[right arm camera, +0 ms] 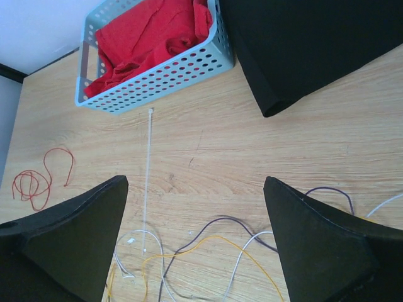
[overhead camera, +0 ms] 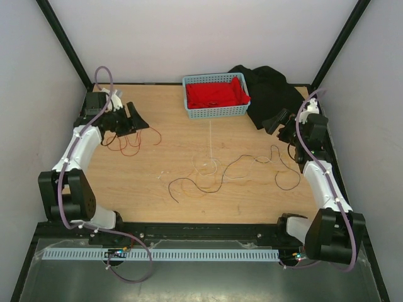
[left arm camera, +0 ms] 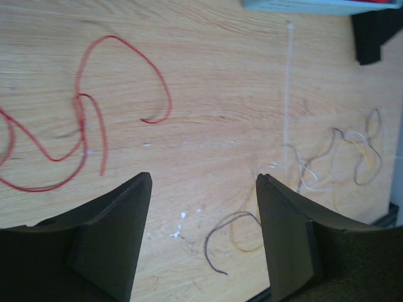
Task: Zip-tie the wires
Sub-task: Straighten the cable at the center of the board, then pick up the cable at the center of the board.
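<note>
The wires lie loose on the wooden table. A red wire (overhead camera: 129, 141) (left arm camera: 82, 113) curls at the left, just in front of my left gripper (overhead camera: 135, 119). Dark, whitish and yellow wires (overhead camera: 239, 165) (right arm camera: 214, 229) tangle across the middle. The zip tie (overhead camera: 209, 141) (left arm camera: 288, 94) (right arm camera: 148, 176) is a pale straight strip running from the basket toward that tangle. My left gripper (left arm camera: 203, 177) is open above the table, with nothing between its fingers. At the far right, my right gripper (overhead camera: 277, 121) (right arm camera: 196, 180) stands wide open and empty.
A light blue basket (overhead camera: 217, 112) holding red cloth sits at the back centre. A black cloth (overhead camera: 271, 88) is heaped beside it at the back right. Black frame posts and white walls close the table in, and a rail runs along its near edge.
</note>
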